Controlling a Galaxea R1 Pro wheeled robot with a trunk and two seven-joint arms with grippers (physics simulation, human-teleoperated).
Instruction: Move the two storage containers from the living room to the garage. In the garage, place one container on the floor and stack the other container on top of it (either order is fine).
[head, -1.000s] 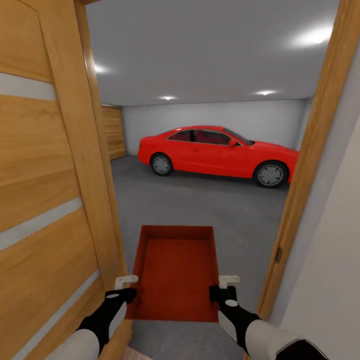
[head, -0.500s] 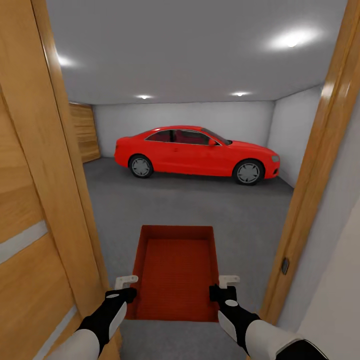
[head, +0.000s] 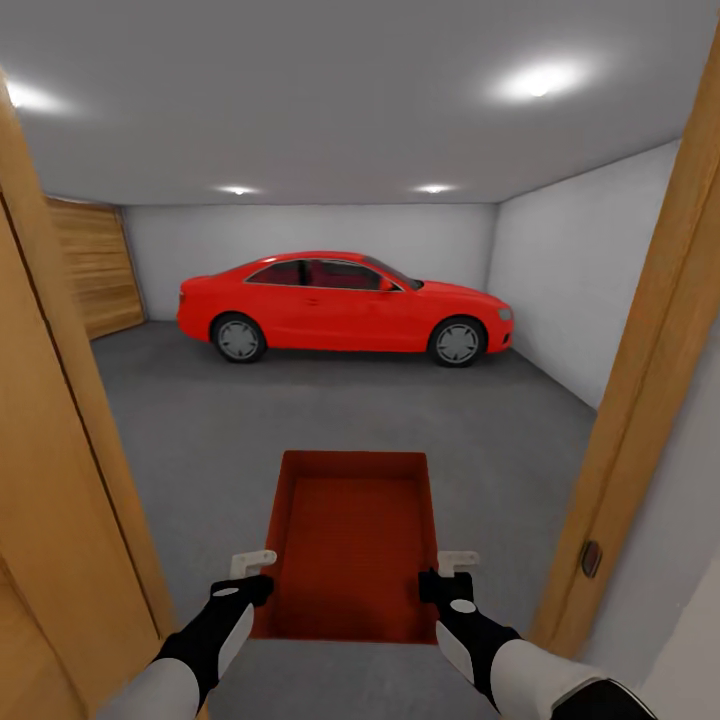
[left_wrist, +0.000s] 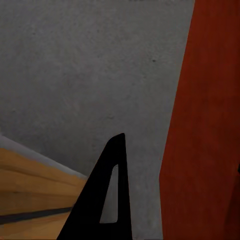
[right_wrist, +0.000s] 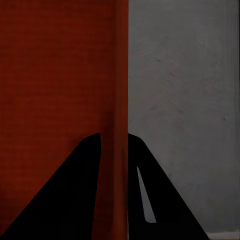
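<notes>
Rolling through a doorway is the step in hand, and doing it well means keeping the load centred between the wooden door frame (head: 640, 400) on the right of the frame and the wooden door (head: 50, 500) on the left, since both sit close to the arms. Beyond the opening, the garage fills the middle of the head view: white walls (head: 570, 260), a red car (head: 345, 305) across the centre, and grey floor (head: 330, 410) stretching from the car down to the lower part of the frame. Open ground in front of the car looks like the sensible place to set the load down, well apart from the car. One orange-red container (head: 350, 540) is carried level in the lower centre, open side up, long axis pointing ahead. I would keep it flat and hold the arms steady while the base moves. The left gripper (head: 252, 572) sits at its left wall near the close end, and the right gripper (head: 448, 572) at its right wall. In the right wrist view, two dark fingers (right_wrist: 75, 200) straddle the thin red wall, pinching it. In the left wrist view one finger (left_wrist: 107, 200) lies outside the red wall, so I cannot tell its grip for certain.
</notes>
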